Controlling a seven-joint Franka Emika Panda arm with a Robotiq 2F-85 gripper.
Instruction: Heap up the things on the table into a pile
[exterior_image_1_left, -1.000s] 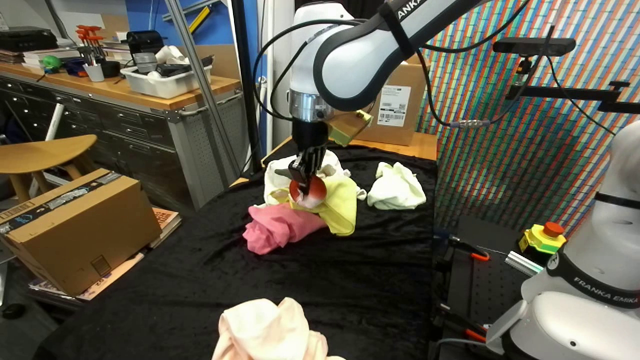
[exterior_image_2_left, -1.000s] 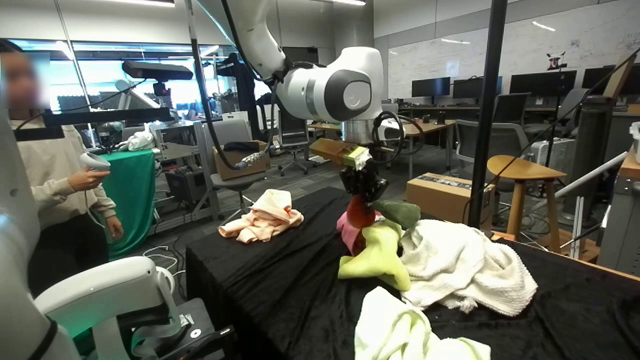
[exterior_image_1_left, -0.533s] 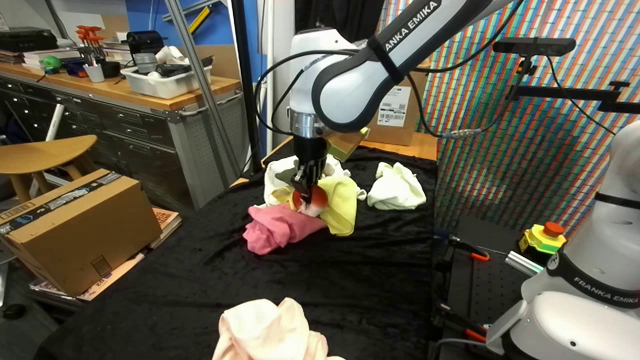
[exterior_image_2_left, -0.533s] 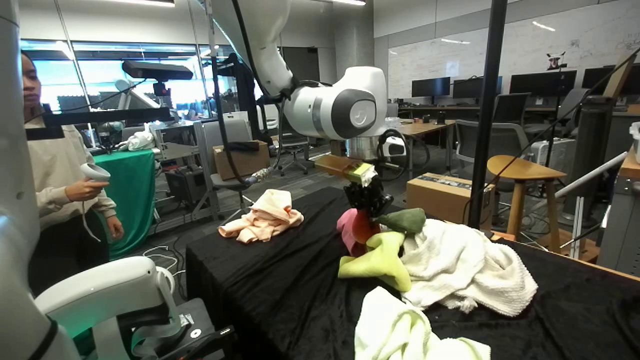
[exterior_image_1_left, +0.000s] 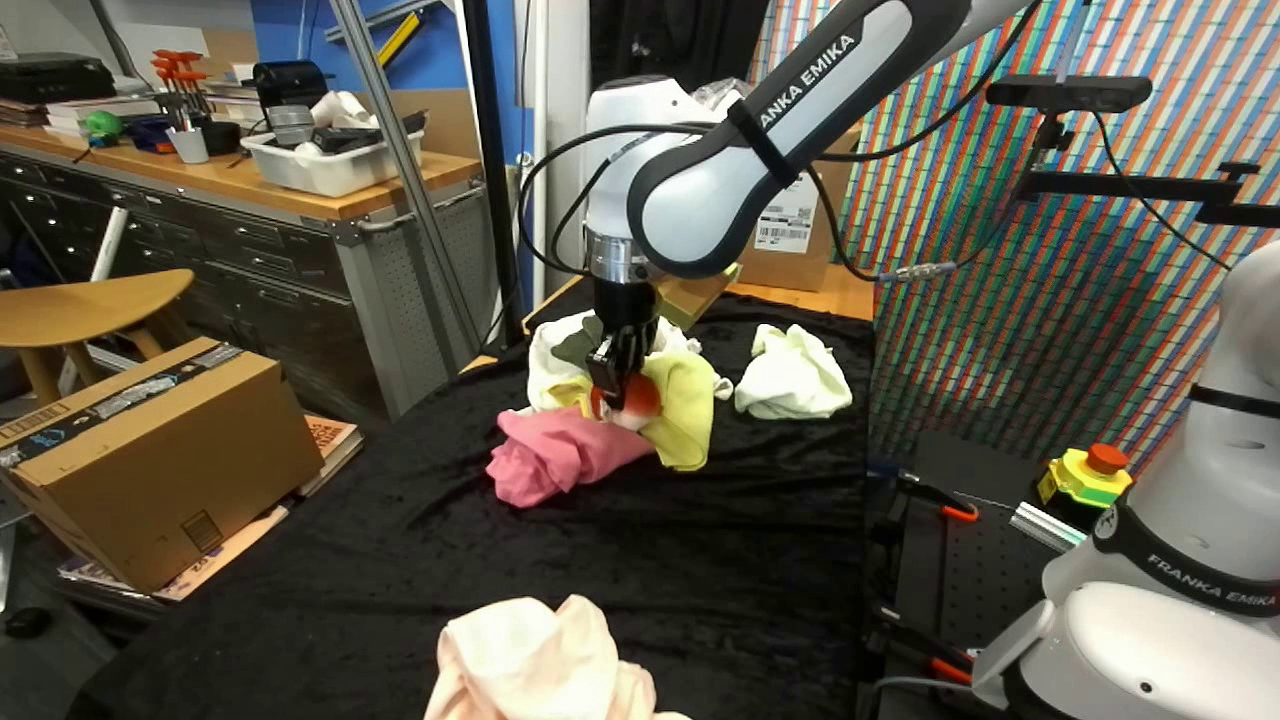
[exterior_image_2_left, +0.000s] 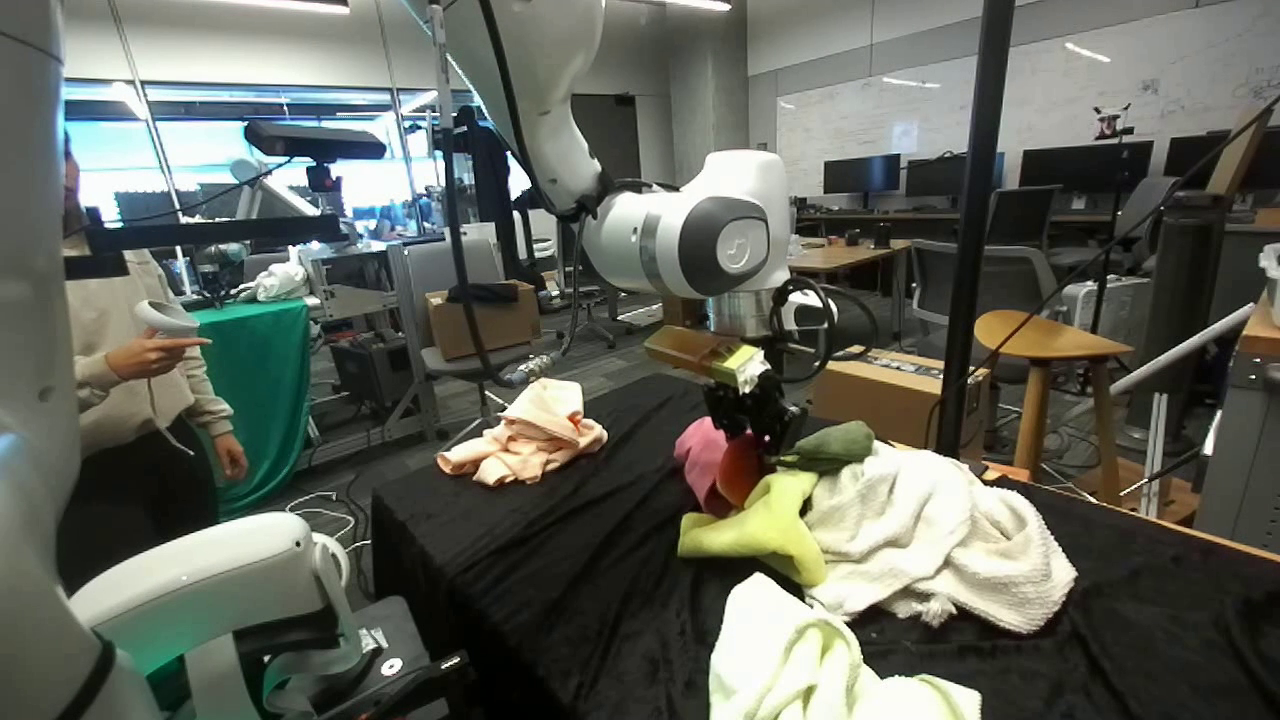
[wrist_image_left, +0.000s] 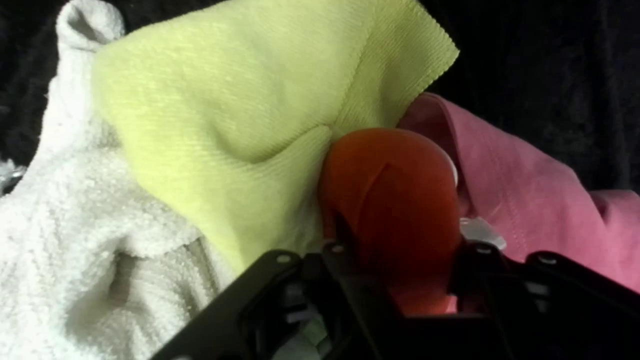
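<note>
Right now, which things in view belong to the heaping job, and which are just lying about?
Part of the job:
yellow cloth
white towel
magenta-pink cloth
pale pink cloth, lying apart
whitish cloth
red-orange ball, at the gripper
dark green piece, near the ball
black-covered table

Just lying about:
taped cardboard box
labelled cardboard box
wooden stool
white bin

Bright windows (exterior_image_2_left: 215, 130); long whiteboard (exterior_image_2_left: 850, 120); wooden stool (exterior_image_2_left: 1050, 336)

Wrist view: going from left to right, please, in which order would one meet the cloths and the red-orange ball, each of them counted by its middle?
White cloth → yellow cloth → red-orange ball → pink cloth.
</note>
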